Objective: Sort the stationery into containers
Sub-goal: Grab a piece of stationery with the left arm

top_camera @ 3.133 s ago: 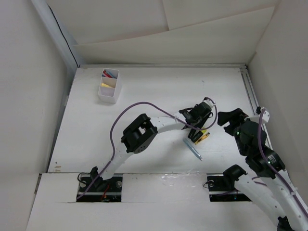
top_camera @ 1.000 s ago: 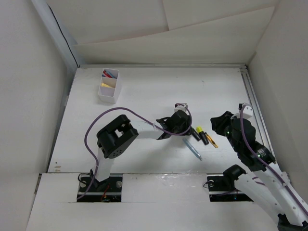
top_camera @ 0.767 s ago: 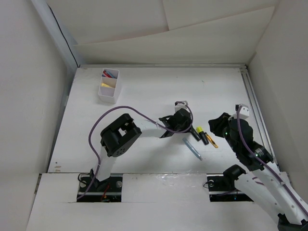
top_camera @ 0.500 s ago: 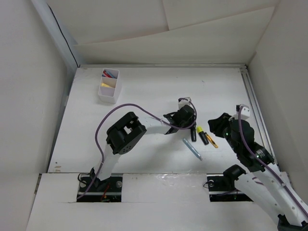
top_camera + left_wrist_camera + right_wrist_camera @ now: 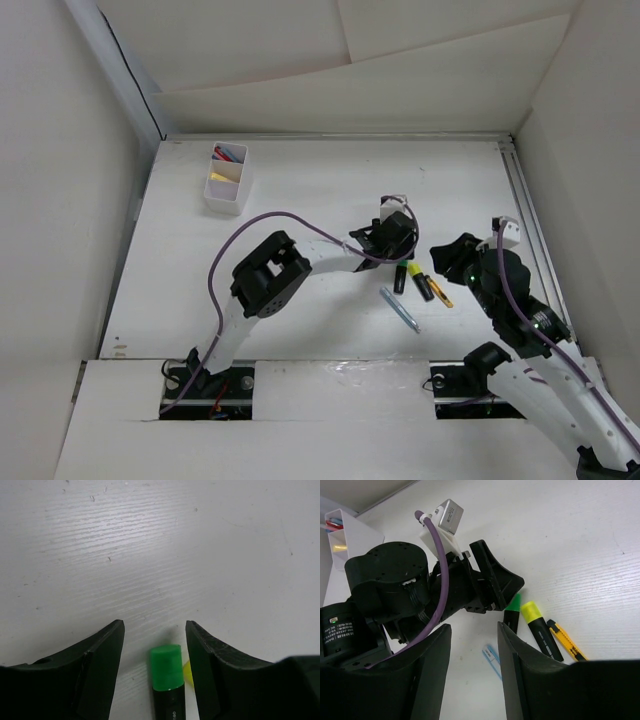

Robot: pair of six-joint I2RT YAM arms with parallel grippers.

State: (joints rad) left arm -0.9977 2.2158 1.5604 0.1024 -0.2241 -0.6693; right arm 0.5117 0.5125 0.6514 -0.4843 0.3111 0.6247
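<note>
The left gripper (image 5: 154, 628) has swung back to mid-frame — jaws spread, straddling the green-capped marker (image 5: 167, 675) on the table (image 5: 150, 540), so a pick looks near. Its wrist view shows that fit; overhead shows the white box (image 5: 226, 180) upper left — well apart. The right gripper (image 5: 472, 630) hangs spread, empty.

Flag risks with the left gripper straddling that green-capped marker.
1. The yellow-capped marker lies tight against the green-capped marker, inside the open left gripper. Closing may pinch or drag both.
2. Only the cap end sits between the fingers, off-centre. A grasp there may let the marker pivot or slip.
3. The open right gripper hovers close to the left wrist, so a collision is possible on lift-off.
</note>
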